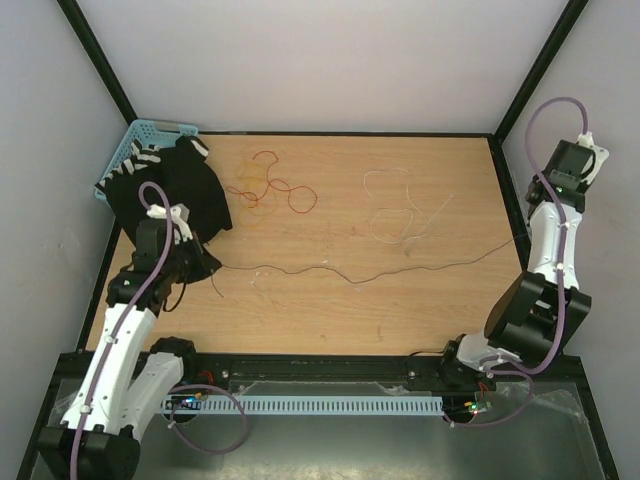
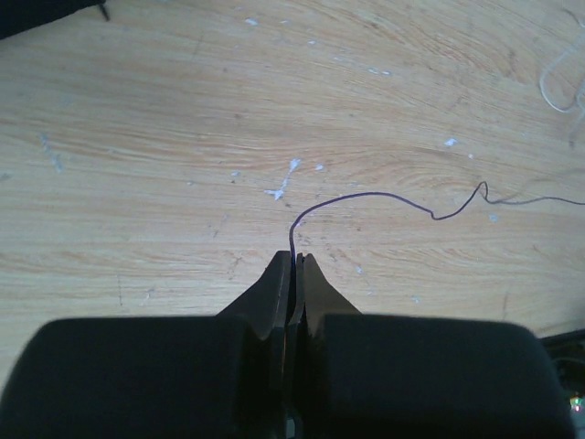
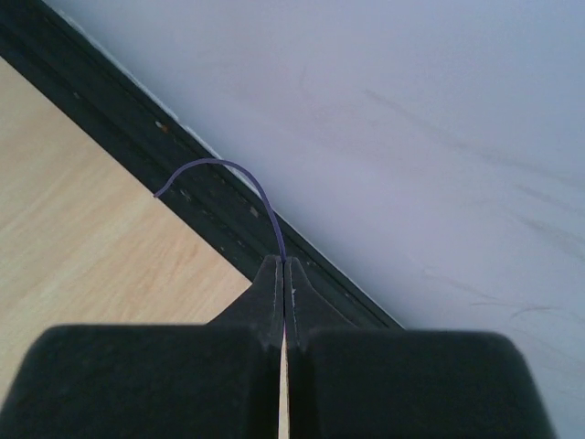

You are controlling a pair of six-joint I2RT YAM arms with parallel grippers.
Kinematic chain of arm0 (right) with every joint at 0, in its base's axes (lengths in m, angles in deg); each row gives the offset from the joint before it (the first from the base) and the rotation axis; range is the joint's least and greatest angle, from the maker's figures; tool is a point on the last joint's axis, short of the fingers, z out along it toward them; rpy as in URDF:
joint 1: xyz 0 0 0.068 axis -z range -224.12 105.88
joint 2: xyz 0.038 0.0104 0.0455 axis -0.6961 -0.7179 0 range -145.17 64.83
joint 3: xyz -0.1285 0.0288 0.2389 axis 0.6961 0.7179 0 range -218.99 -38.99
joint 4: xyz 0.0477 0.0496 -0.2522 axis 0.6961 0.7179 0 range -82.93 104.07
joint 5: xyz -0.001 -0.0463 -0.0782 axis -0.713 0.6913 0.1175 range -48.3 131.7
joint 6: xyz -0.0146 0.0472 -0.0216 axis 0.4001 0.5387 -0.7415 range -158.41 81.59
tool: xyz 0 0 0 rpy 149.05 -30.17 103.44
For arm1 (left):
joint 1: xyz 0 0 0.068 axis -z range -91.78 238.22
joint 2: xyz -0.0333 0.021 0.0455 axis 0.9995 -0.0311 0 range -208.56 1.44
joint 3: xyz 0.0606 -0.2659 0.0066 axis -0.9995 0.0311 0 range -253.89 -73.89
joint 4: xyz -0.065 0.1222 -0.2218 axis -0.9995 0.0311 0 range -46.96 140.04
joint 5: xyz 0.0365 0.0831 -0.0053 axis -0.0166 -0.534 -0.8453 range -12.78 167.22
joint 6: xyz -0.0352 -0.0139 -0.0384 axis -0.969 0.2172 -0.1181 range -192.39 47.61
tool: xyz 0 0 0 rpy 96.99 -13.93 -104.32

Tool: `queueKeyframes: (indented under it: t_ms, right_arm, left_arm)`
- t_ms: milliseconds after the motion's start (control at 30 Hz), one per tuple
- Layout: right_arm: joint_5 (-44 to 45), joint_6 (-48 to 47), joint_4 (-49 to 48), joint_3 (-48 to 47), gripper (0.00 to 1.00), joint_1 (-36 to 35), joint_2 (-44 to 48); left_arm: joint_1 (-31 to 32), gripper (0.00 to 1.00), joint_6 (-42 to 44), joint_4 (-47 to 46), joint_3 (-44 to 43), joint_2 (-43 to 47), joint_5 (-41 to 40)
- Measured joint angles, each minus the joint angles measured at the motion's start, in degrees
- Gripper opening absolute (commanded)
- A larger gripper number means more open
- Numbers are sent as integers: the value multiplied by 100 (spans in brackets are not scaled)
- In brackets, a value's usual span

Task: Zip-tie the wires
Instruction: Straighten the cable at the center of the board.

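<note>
A thin dark wire (image 1: 350, 277) lies across the middle of the wooden table (image 1: 400, 310), from the left arm to the right edge. My left gripper (image 1: 207, 263) is shut on its left end. In the left wrist view the wire (image 2: 384, 195) curves out from between the closed fingertips of that gripper (image 2: 294, 256). My right gripper (image 3: 284, 261) is shut on the other end, a purple-looking wire (image 3: 233, 167) arching out of its tips by the table's black edge. In the top view its fingers are hidden under the right arm (image 1: 552, 235). A red wire (image 1: 272, 186) and a white wire (image 1: 398, 212) lie loose further back.
A blue basket (image 1: 135, 135) stands at the back left corner, with a black cloth (image 1: 195, 190) draped over it and white pieces inside. The black frame rail (image 3: 210, 210) and the enclosure wall are close to the right gripper. The white wire (image 2: 559, 87) shows at the left wrist view's right edge.
</note>
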Motion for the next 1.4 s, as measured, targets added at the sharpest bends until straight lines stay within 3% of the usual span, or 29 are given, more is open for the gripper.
queueKeyframes:
  t_ms: [433,767,1067,1133,1200,1400]
  right_arm:
    - [105,-76,-339,1104,0,13,-448]
    - [413,-57,-570,1189,0,13,-1499]
    - [323,-72,-599,1189,0,13,-1672]
    - [306,-72,-599,1189,6,13,-1672]
    - [249,-70,-605,1189,24,13,-1672]
    - [26,-79,-592,1191,48,13,-1600]
  left_arm:
    - [-133,0,-573,-15,566,-286,-564]
    - [-136,0,-787,-46,693,-444,-837]
    - [-35,0,-1115,-227,1036,-586,-1027]
    - [-4,0,-1137,-240,1051,-586,-1043]
    - [28,0,-1167,-304,1051,-595,-1049]
    - [114,0,-1325,-472,1217,-678,-1178]
